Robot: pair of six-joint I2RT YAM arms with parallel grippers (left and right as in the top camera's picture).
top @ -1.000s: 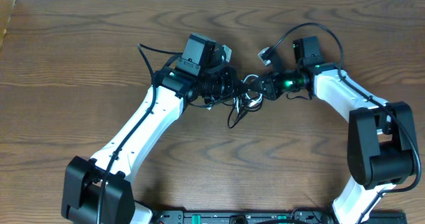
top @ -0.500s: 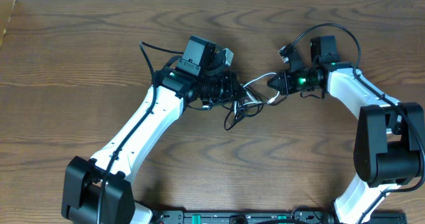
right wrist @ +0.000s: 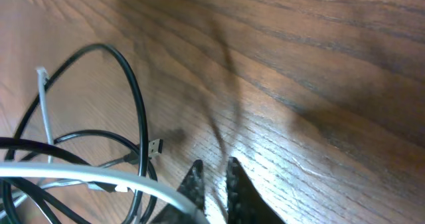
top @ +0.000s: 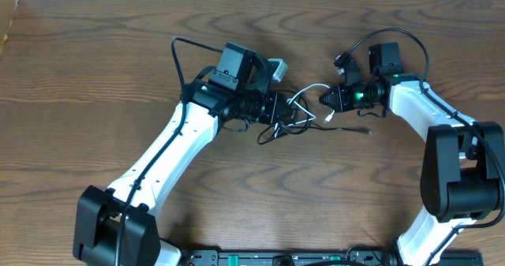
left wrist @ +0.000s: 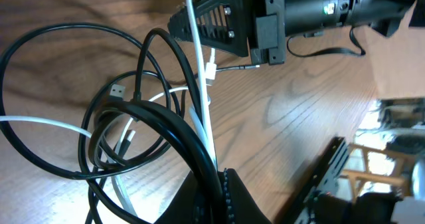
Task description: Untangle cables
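One wooden worktop (top: 95,61). Two arms, left arm (top: 173,151) and right arm (top: 410,112), tips facing each other near the middle. Cables (top: 288,118) sit bunched between them, right at the left arm's tip. One white cord (left wrist: 199,64). Black cords (left wrist: 143,58) in overlapping loops, looks like two, but the tangle hides the exact count. Left jaws pressed together, pinching the bundle, black and white strands both. White cord runs from there to the right arm's tip. Right jaws show a narrow gap; cannot tell if they grip the white cord. Two small plugs in the loops: USB plug (left wrist: 118,91), second plug (left wrist: 129,136). One thin black plug end (top: 364,130) lies apart, below the right arm's tip.
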